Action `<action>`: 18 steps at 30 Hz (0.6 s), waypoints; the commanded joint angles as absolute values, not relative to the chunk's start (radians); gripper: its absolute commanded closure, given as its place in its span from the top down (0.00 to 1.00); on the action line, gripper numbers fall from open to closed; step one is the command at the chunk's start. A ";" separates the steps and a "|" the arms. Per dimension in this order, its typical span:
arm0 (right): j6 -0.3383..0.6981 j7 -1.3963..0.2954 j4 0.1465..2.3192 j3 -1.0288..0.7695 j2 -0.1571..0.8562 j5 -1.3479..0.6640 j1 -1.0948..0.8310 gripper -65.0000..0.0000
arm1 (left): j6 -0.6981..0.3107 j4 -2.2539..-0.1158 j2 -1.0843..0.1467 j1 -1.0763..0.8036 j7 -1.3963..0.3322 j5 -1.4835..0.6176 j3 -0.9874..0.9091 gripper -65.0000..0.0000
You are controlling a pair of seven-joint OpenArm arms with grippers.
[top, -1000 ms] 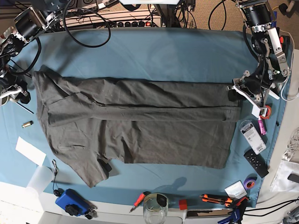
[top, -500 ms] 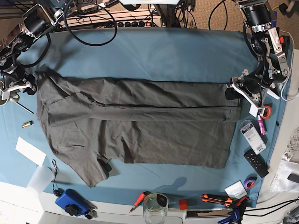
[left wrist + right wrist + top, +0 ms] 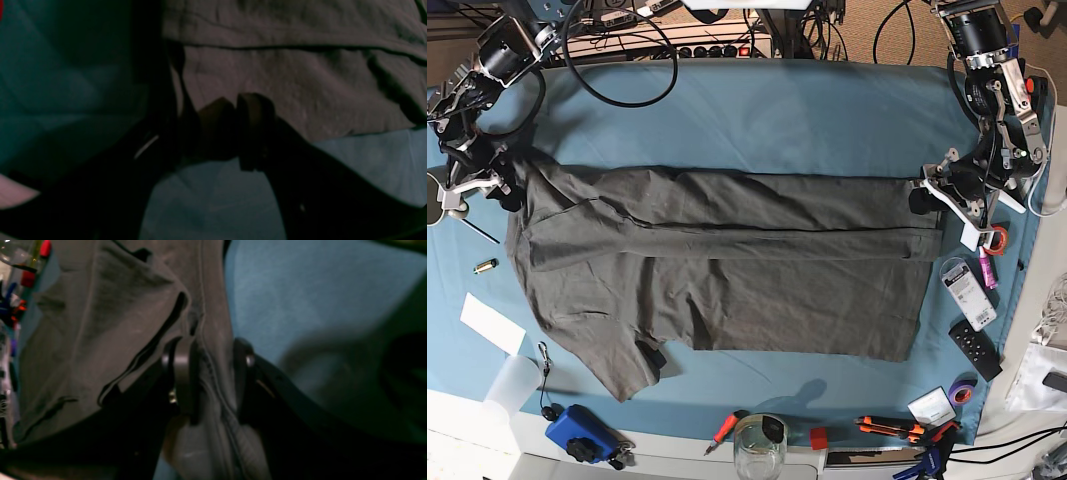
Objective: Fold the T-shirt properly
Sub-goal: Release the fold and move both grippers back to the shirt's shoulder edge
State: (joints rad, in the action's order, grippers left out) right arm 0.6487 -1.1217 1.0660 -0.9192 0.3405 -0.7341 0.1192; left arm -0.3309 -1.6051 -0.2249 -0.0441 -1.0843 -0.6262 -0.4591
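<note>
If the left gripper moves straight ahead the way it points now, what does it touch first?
Most likely the T-shirt. The left gripper is partly open, with its tips at the shirt's edge over the blue cloth; only fabric lies ahead. Depth is unclear, so it may already touch.

The left wrist view is dark and soft: the left pincer (image 3: 235, 130) shows as a near-black silhouette, its pads somewhat apart, though whether any cloth of the T-shirt (image 3: 300, 86) lies between them cannot be told. In the right wrist view, the right pincer (image 3: 208, 376) straddles a seamed edge of the shirt, but its lower body is lost in shadow and the frame cuts the garment off at top and left. From the base view, the glass jar (image 3: 759, 447) at the bench's (image 3: 757, 100) near edge is cropped, and both pincers are too small to judge.
</note>
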 commanded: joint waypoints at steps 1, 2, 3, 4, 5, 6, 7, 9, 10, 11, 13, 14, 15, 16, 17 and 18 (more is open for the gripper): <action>0.640 -1.180 1.067 -0.916 0.346 -0.692 0.119 0.29 | -0.335 -1.619 -0.236 -0.033 -1.077 -0.644 -0.460 0.40; 0.639 -1.182 1.067 -0.916 0.343 -0.692 0.119 0.29 | -0.335 -1.619 -0.236 -0.033 -1.077 -0.644 -0.460 0.40; 0.639 -1.184 1.067 -0.916 0.341 -0.691 0.119 0.29 | -0.335 -1.619 -0.236 -0.033 -1.077 -0.644 -0.460 0.40; 0.640 -1.188 1.066 -0.915 0.340 -0.693 0.119 0.29 | -0.335 -1.619 -0.236 -0.033 -1.077 -0.644 -0.460 0.40; 0.639 -1.196 1.066 -0.915 0.341 -0.693 0.119 0.29 | -0.335 -1.619 -0.236 -0.033 -1.077 -0.644 -0.460 0.40; 0.639 -1.202 1.067 -0.915 0.341 -0.698 0.119 0.29 | -0.335 -1.619 -0.236 -0.033 -1.077 -0.644 -0.460 0.40; 0.640 -1.205 1.067 -0.915 0.341 -0.705 0.119 0.29 | -0.335 -1.619 -0.236 -0.033 -1.077 -0.644 -0.460 0.38; 0.639 -1.208 1.067 -0.915 0.341 -0.716 0.119 0.27 | -0.335 -1.619 -0.236 -0.033 -1.077 -0.644 -0.460 0.28; 0.640 -1.209 1.067 -0.915 0.341 -0.718 0.119 0.24 | -0.335 -1.619 -0.236 -0.033 -1.077 -0.644 -0.460 0.21; 0.640 -1.209 1.067 -0.915 0.341 -0.718 0.119 0.18 | -0.335 -1.619 -0.236 -0.033 -1.077 -0.644 -0.460 0.13; 0.639 -1.213 1.067 -0.915 0.341 -0.718 0.119 0.03 | -0.335 -1.619 -0.236 -0.033 -1.077 -0.644 -0.460 0.00; 0.640 -1.216 1.067 -0.915 0.341 -0.718 0.119 0.00 | -0.335 -1.619 -0.236 -0.033 -1.077 -0.644 -0.460 0.00; 0.640 -1.216 1.067 -0.915 0.342 -0.718 0.119 0.00 | -0.335 -1.619 -0.236 -0.033 -1.078 -0.644 -0.460 0.00; 0.640 -1.216 1.067 -0.915 0.342 -0.718 0.119 0.00 | -0.335 -1.619 -0.236 -0.033 -1.079 -0.644 -0.460 0.00; 0.640 -1.217 1.067 -0.915 0.344 -0.718 0.119 0.00 | -0.336 -1.619 -0.236 -0.033 -1.082 -0.644 -0.460 0.00; 0.640 -1.217 1.067 -0.916 0.346 -0.719 0.119 0.00 | -0.335 -1.619 -0.236 -0.033 -1.085 -0.644 -0.460 0.00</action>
State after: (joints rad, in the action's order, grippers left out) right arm 0.6476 -1.1706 1.0645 -0.9192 0.3325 -0.7597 0.1188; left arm -0.3309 -1.6051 -0.2245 -0.0444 -1.0935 -0.6308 -0.4583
